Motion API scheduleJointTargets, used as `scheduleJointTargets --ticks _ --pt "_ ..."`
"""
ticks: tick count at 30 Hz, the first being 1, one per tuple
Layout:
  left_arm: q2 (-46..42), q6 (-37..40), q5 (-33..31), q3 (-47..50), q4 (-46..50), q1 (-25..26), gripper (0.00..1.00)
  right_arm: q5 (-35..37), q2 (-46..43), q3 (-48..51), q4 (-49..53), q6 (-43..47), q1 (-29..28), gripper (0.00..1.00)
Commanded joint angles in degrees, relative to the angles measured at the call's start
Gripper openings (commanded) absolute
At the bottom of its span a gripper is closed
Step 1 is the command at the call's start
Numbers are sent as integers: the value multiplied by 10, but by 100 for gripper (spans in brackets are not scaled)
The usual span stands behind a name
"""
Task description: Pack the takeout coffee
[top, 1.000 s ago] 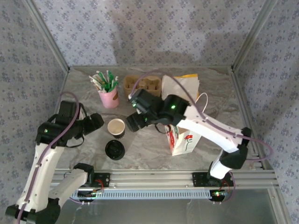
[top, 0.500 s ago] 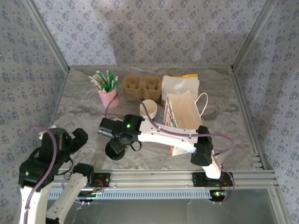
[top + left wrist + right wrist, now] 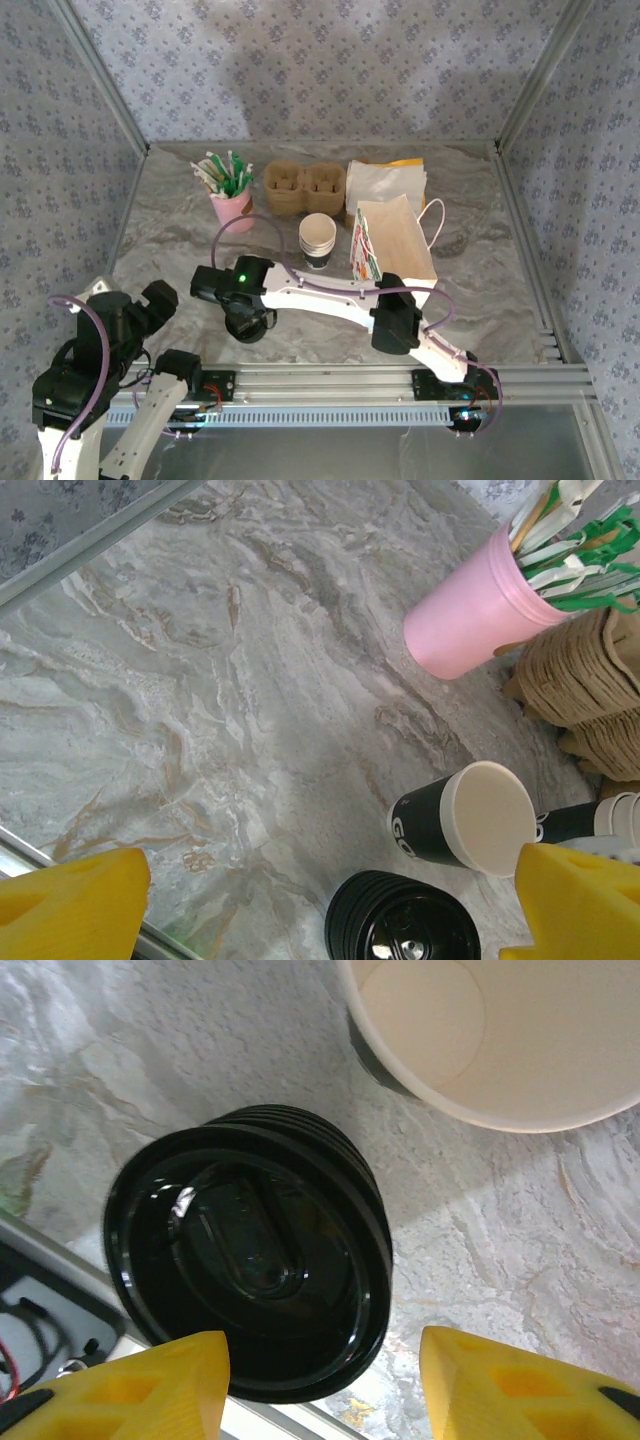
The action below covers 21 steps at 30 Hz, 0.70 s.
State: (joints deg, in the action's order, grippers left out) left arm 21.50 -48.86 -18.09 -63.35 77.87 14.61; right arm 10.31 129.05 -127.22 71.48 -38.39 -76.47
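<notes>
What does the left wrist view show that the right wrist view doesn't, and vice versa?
Left wrist, not right wrist: a pink cup of stirrers and brown cup carriers. Right wrist, not left wrist: wiring past the table's near edge. Both: the open paper cup beside the stack of black lids on the marbled table.

Yellow fingers (image 3: 130,1385) spread astride black lid stack (image 3: 250,1260); lidless cup (image 3: 500,1030) just beside.

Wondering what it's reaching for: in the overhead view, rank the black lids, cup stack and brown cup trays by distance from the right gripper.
1. lids: directly beneath the right gripper, front left.
2. cup stack: mid-table, behind and right.
3. cup trays: back edge, farthest.
</notes>
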Motion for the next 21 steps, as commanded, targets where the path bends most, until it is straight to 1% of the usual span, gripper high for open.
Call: scheduleJointTargets --ticks 1,5,14,18,21 --pt "0 8 -10 -3 -20 -1 94 18 10 -18 34 -8 8 53" --pt "-1 -5 -9 4 -26 -2 94 8 18 -19 32 2 16 53" --pt "1 5 -7 1 -39 -1 95 0 39 -22 24 10 18 50" --pt "2 11 -8 1 -35 -1 95 -5 49 -32 27 10 21 47" --pt "1 13 -8 2 -33 -1 96 -8 54 -38 29 11 22 41"
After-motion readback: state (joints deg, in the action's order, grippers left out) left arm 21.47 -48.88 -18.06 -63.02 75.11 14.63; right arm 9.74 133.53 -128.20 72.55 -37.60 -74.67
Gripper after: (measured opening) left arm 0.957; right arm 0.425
